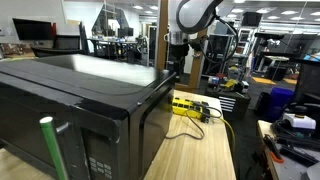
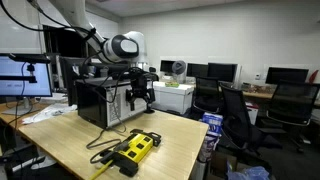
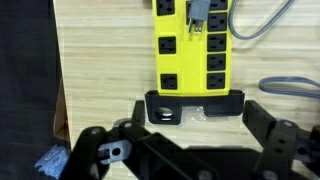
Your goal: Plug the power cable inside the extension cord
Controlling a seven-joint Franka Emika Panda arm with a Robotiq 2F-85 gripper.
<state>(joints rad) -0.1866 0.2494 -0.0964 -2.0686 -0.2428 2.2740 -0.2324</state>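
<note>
A pale wooden table (image 2: 70,135) fills the lower half in both exterior views, and a big black appliance (image 1: 75,100) takes up its far side. In an exterior view it crowds the whole left of the frame. The robot arm (image 2: 120,47) reaches in from the upper left and hangs its gripper (image 2: 138,97) above the tabletop, its jaws spread wide with nothing between them. The extension cord (image 3: 190,50) lies flat on the wood just below and ahead of the gripper. In the wrist view it runs up the centre of the frame, with its black end cap (image 3: 195,107) nearest the fingers. A grey cable (image 3: 262,25) curves off to the upper right, and another grey loop (image 3: 290,87) shows at the right edge. At the top of that view a small grey plug (image 3: 198,12) lies loose on the extension cord, though I cannot tell whether it belongs to the cable the task means. So no cable has been picked up yet. Grasping the plug, lining it up and pressing it home are all left to do.
</note>
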